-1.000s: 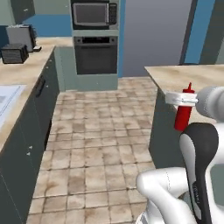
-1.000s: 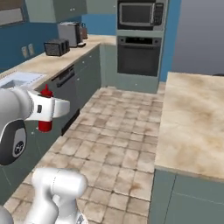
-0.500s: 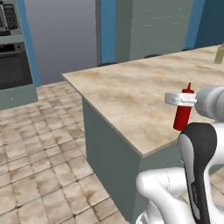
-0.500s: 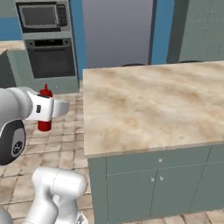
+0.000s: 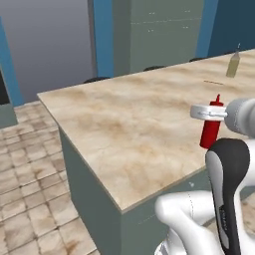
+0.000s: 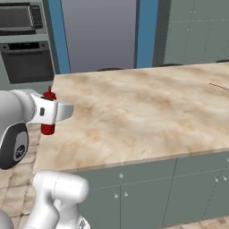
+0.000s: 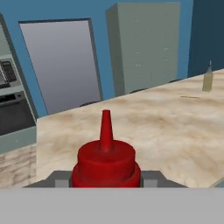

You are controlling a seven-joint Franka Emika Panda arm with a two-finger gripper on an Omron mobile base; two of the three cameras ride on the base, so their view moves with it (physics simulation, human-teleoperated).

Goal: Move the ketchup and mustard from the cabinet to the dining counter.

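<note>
Premises: a rendered domestic kitchen. Evidence: a long marble-look dining counter (image 6: pixel 147 116) over grey-green cupboard fronts, a built-in oven (image 6: pixel 27 62) with microwave (image 6: pixel 20 17) above, tiled floor (image 5: pixel 25 164), blue walls, tall grey-green cupboard (image 7: pixel 146 43).

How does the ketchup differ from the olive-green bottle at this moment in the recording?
The ketchup is bright red; the olive-green bottle is a dull yellowish green. The ketchup is held upright in the gripper, near the dining counter's front edge, while the olive-green bottle stands free on the far part of that counter. The ketchup has a short pointed nozzle; the olive-green bottle has a thin spout. Both are upright, but only the ketchup is a squeeze-type bottle.
</note>
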